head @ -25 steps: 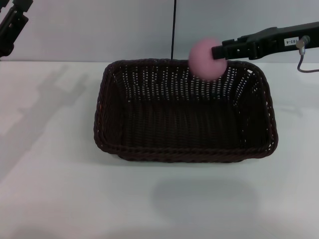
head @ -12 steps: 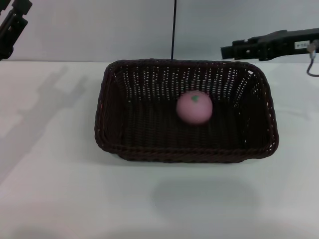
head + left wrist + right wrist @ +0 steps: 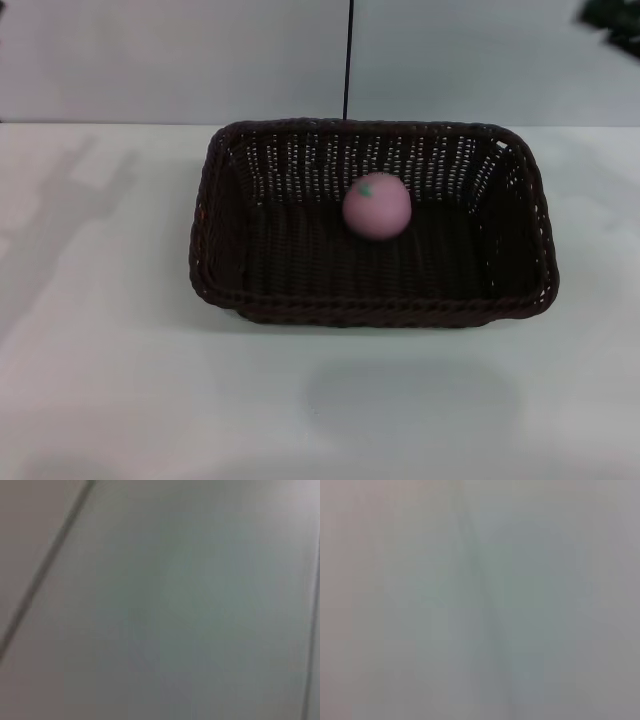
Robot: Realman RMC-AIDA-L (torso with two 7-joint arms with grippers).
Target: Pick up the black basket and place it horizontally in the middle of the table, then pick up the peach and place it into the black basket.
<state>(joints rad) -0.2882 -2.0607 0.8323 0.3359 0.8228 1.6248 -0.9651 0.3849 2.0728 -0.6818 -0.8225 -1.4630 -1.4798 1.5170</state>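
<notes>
Since half a second ago the peach (image 3: 377, 206) has rolled slightly back and toward the robot's left inside the black basket (image 3: 372, 300), its green leaf mark now turned to that side, and the right arm has pulled out to the far right corner of the head view.

Near: bare white counter (image 3: 120, 380) in front of the basket, with a soft shadow patch on it just ahead of the basket's front rim.

Middle: basket lying lengthwise across the counter, roughly central. Peach rests on the basket floor, nearer the back wall than the front rim, close to the middle along its length.

Far: a thin dark vertical line rises behind the basket's back rim; what it is I cannot tell.

Step judged: both placements look done. Next move probably calls for nothing more than parking the arms clear.

Hard to make out: right pincer (image 3: 612, 14) is only a dark cut-off scrap beyond the basket's far right corner, so whether it is open or closed I cannot tell. Left pincer is out of view. Both wrist views show only grey surfaces, with dark lines across the left one.
</notes>
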